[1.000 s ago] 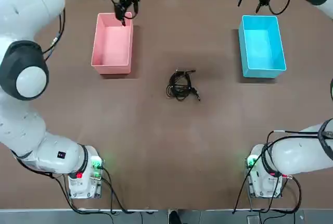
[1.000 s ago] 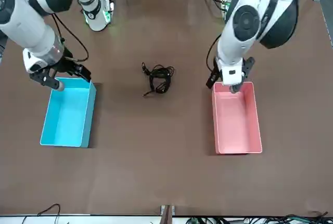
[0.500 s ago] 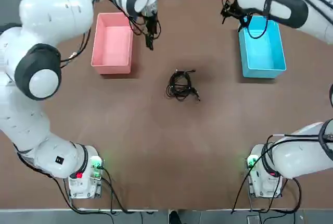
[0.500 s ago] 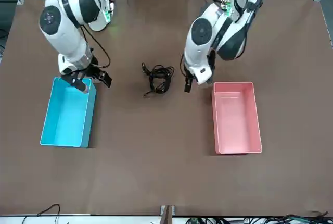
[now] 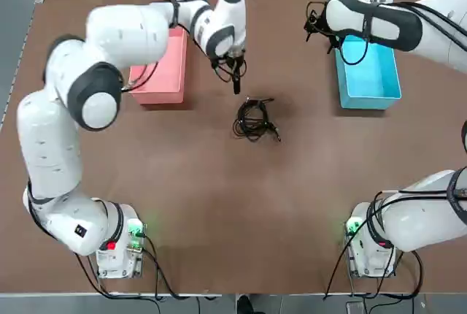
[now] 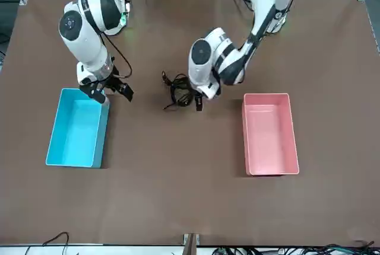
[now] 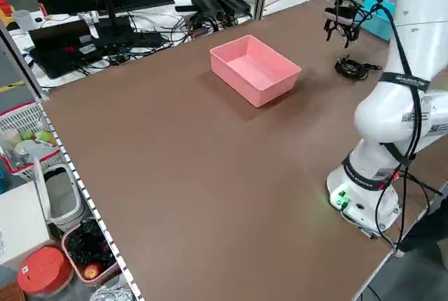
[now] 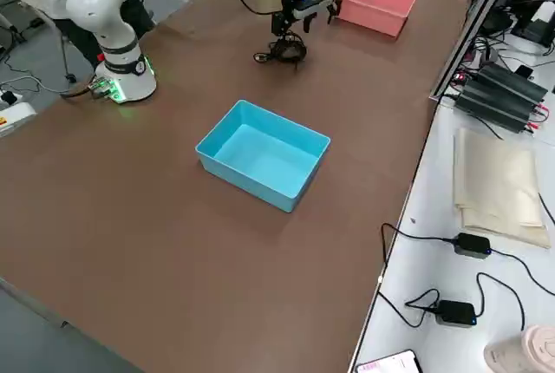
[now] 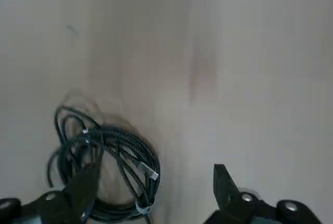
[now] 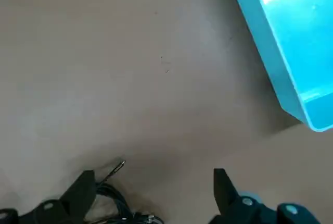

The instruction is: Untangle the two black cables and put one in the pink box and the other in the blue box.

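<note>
Meanwhile the left gripper [image 5: 236, 84], fingers spread and empty, has swung from the pink box [image 5: 162, 73] to just beside the tangled two black cables [image 5: 254, 119] mid-table, seemingly ready to descend, while the right gripper [image 6: 107, 89], also open and empty, hangs by the blue box [image 5: 367, 66].

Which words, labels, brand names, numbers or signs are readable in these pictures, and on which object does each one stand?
No text can be read in any view.
Left arm: a small dark marking on the white casing in the left side view, too small to read.
Left arm's base: a small dark badge in the top view, too small to read.
Pink box, blue box, two black cables: no print visible.
</note>
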### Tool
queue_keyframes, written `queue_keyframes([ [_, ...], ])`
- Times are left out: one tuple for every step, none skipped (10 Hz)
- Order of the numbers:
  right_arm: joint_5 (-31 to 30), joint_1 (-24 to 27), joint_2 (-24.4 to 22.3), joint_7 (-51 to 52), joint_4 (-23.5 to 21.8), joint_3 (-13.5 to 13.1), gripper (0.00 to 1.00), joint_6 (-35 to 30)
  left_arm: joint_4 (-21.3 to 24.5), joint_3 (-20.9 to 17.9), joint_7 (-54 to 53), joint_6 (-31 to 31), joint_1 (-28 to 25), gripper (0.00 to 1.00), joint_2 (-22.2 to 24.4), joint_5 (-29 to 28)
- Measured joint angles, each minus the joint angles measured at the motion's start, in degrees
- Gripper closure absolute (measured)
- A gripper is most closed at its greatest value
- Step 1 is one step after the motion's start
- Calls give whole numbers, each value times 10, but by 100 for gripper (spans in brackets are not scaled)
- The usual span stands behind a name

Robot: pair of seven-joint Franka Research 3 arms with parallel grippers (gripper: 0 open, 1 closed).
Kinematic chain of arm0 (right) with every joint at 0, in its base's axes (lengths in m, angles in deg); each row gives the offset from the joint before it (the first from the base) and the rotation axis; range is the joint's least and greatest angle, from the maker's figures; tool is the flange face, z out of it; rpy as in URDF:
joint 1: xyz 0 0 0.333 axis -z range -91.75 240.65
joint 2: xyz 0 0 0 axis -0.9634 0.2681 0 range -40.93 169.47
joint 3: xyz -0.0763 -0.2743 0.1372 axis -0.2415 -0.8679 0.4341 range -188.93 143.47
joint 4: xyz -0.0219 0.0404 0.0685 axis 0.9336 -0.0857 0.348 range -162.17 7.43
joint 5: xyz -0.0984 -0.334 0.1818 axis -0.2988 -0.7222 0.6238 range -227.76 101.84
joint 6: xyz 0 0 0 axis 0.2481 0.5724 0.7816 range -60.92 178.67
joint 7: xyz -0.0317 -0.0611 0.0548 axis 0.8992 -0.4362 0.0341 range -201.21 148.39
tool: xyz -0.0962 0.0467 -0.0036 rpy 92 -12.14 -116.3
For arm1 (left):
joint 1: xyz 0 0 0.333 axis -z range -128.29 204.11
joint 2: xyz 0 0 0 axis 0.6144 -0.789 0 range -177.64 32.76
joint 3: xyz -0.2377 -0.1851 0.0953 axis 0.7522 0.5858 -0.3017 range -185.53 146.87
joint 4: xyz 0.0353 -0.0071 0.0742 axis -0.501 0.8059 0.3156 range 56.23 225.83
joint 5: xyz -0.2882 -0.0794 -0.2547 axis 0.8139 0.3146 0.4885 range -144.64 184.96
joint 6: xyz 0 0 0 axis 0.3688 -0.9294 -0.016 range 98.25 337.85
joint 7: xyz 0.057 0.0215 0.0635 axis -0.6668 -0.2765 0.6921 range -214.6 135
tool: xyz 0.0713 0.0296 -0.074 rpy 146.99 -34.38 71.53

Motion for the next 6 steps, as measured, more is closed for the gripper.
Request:
queue_keyframes([
  [0, -3, 1, -6, -6, 0, 0, 10, -26, 0, 32, 11, 12, 2, -31, -11],
  [0, -5, 3, -8, -11, 0, 0, 17, -45, -1, 35, 29, 17, 2, -53, -12],
  [0, -7, 7, -9, -15, 0, 0, 22, -54, -6, 36, 46, 26, 4, -67, -12],
  [0, -8, 11, -9, -17, 0, 0, 25, -61, -21, 43, 58, 45, 5, -77, -12],
  [0, -8, 15, -11, -18, 0, 0, 28, -68, -37, 50, 73, 67, 6, -86, -12],
  [0, -9, 20, -14, -18, 0, 0, 32, -75, -45, 52, 88, 84, 8, -98, -12],
])
